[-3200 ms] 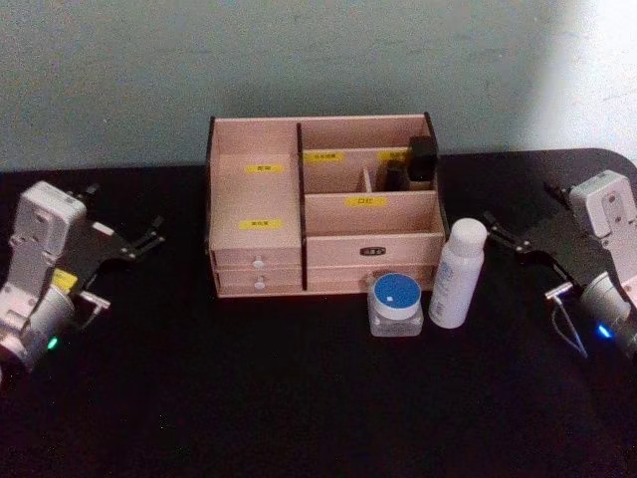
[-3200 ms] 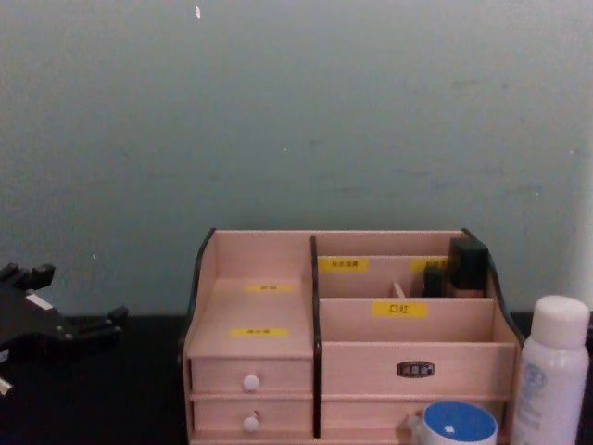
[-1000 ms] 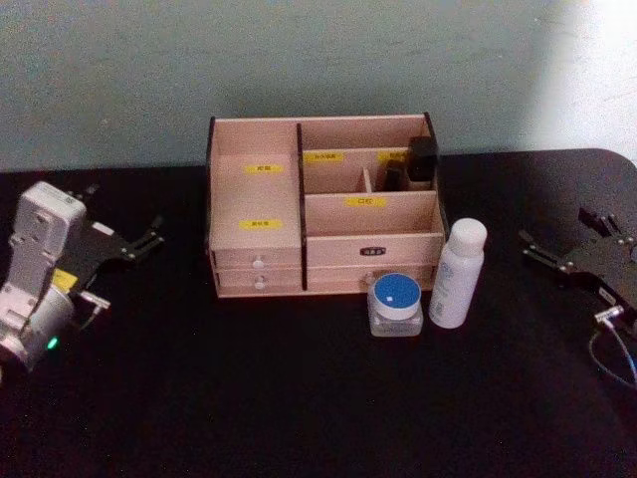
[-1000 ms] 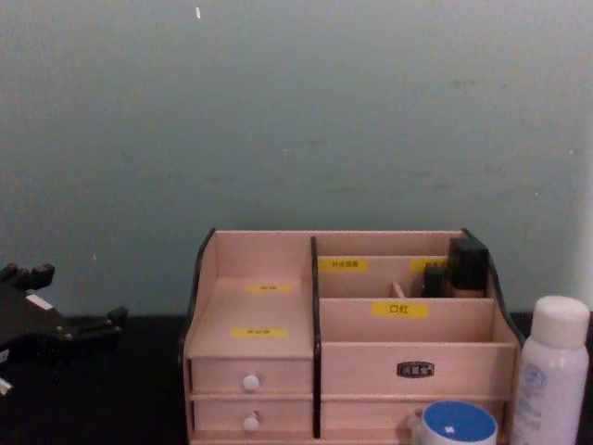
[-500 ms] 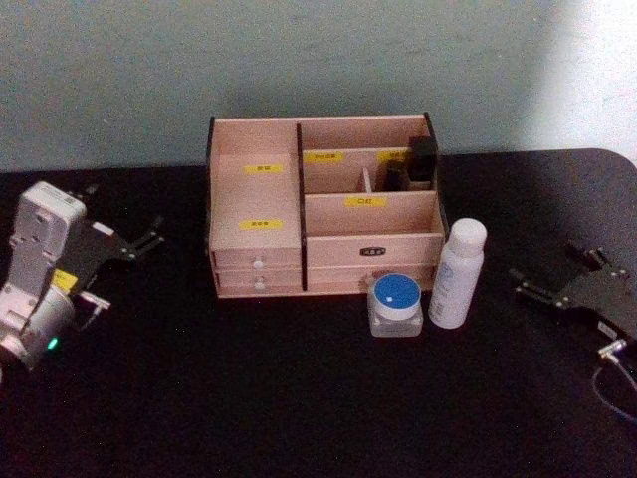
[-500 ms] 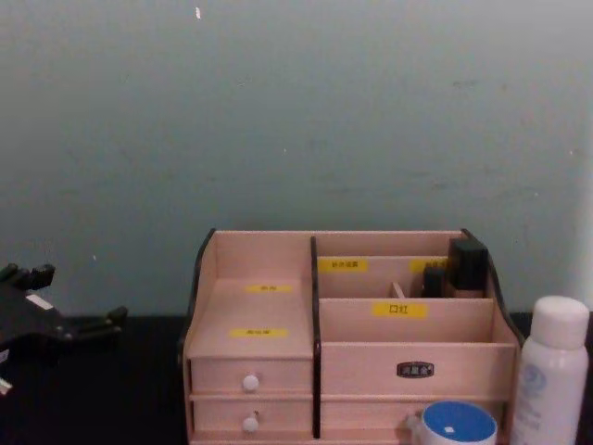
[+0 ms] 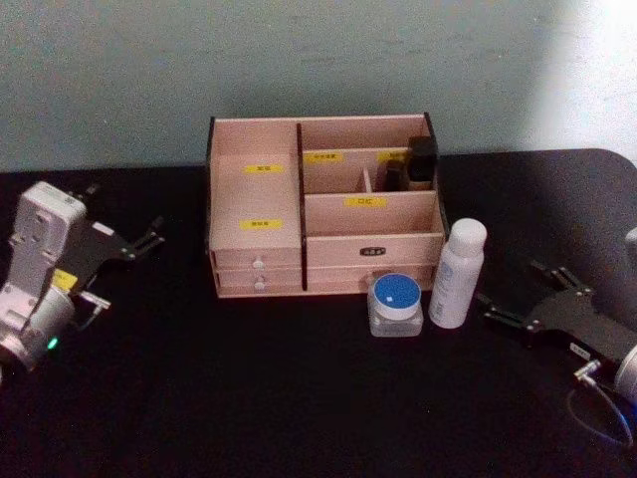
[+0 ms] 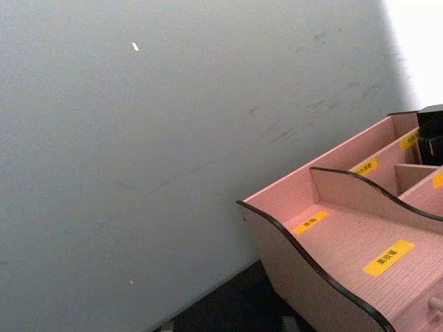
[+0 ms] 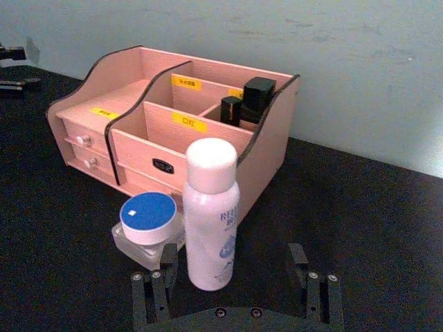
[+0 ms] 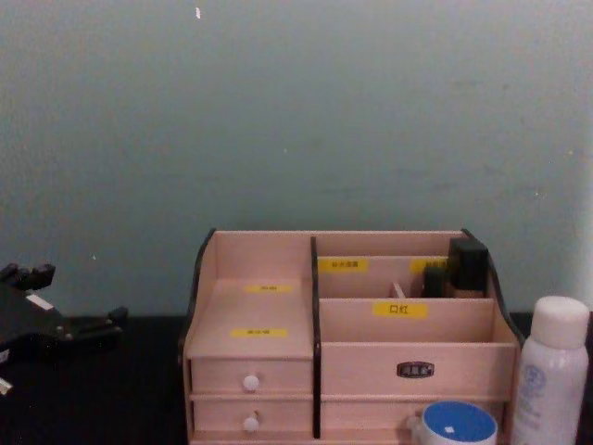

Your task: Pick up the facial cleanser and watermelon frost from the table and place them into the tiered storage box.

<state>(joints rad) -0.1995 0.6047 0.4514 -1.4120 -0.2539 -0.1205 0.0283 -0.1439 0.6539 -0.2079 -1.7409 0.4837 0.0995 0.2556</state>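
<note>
The facial cleanser (image 7: 457,274) is a tall white bottle standing in front of the tiered storage box (image 7: 373,249), at its right end. The watermelon frost (image 7: 396,304), a squat clear jar with a blue lid, stands just left of the bottle. My right gripper (image 7: 510,286) is low over the table to the right of the bottle, open and pointing at it. In the right wrist view the cleanser (image 9: 211,214) stands just ahead of the open right gripper (image 9: 232,259), with the jar (image 9: 149,220) beside it. My left gripper (image 7: 151,234) is open, left of the box.
Two small dark bottles (image 7: 418,164) stand in the box's back right compartment. The black table (image 7: 299,398) has free room in front of the items. A pale wall is close behind the box. The left gripper (image 10: 74,298) sits at the chest view's left edge.
My right gripper has moved toward the front of the table and turned toward the facial cleanser, its fingers still open. The left arm has barely shifted. Bottle, jar and box have not moved.
</note>
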